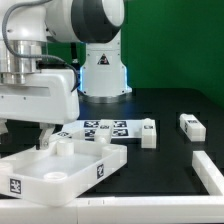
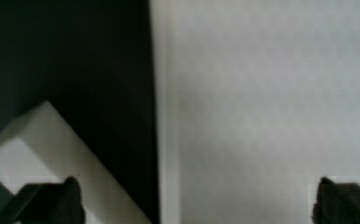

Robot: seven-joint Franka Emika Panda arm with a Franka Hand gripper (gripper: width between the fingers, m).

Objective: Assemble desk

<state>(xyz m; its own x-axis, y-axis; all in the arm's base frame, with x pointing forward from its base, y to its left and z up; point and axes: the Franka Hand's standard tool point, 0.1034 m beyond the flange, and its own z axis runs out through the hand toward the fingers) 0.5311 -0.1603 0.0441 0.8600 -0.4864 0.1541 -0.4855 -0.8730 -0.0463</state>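
tabletop panel [image 1: 58,186] edge-cropped, wrist view blurred

Bright, even light is falling from above in the exterior view, pushing the white tabletop panel [image 1: 60,172] and the arm [image 1: 40,60] close to washing out, while the black surface [image 1: 170,150] is staying dark and nearly featureless and soft grey shadows are pooling inside the panel's rim. The whole frame is reading coarse and slightly soft, with tag patterns barely resolving. The wrist view is looking dimmer and far out of focus: a pale grey plane is meeting darkness along a smeared edge, and the fingers [image 2: 44,205] are showing only as blurred dark silhouettes.
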